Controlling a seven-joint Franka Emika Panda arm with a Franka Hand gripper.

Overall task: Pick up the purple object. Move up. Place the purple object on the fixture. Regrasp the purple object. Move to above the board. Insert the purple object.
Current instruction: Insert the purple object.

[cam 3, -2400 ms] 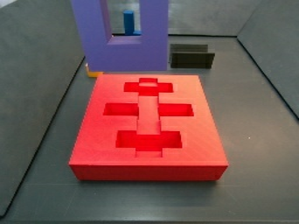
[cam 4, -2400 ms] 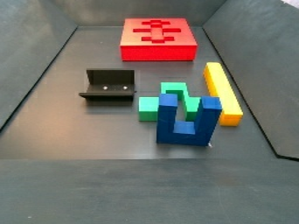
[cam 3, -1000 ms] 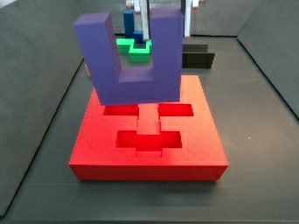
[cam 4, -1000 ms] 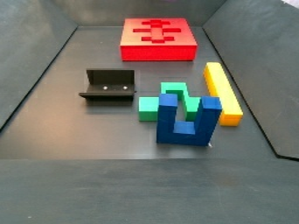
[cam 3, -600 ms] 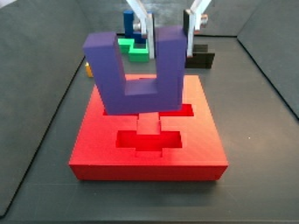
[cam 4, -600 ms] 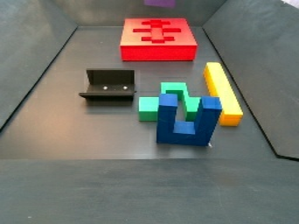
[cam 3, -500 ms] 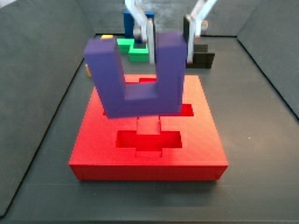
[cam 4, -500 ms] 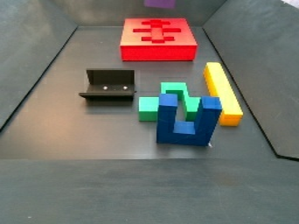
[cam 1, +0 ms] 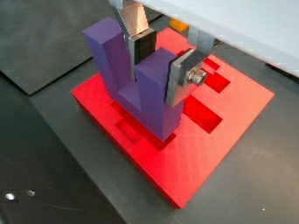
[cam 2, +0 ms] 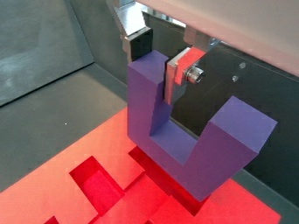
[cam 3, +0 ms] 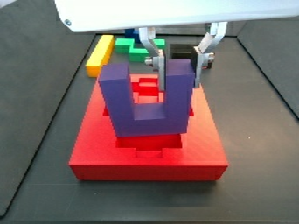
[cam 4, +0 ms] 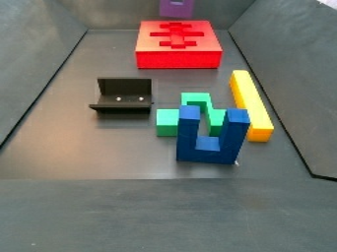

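My gripper (cam 3: 177, 63) is shut on the purple object (cam 3: 145, 103), a U-shaped block held with its prongs up and its base down. The fingers (cam 1: 183, 77) clamp one prong, as both wrist views show (cam 2: 158, 58). The block hangs low over the end slot near the edge of the board (cam 3: 105, 150), a red slab with cross and bar cutouts; I cannot tell whether they touch. In a side view only a sliver of the purple object (cam 4: 175, 6) shows behind the board (cam 4: 211, 54). The fixture (cam 4: 121, 96) stands empty in front of the board.
A green block (cam 4: 168, 121), a blue two-pronged piece (cam 4: 208, 138) and a yellow bar (cam 4: 250, 101) lie together on the dark floor, beside the fixture. Tray walls rise on all sides.
The gripper has carried the purple object down from higher above the board to close to the board's top. Nothing else on the floor has moved.
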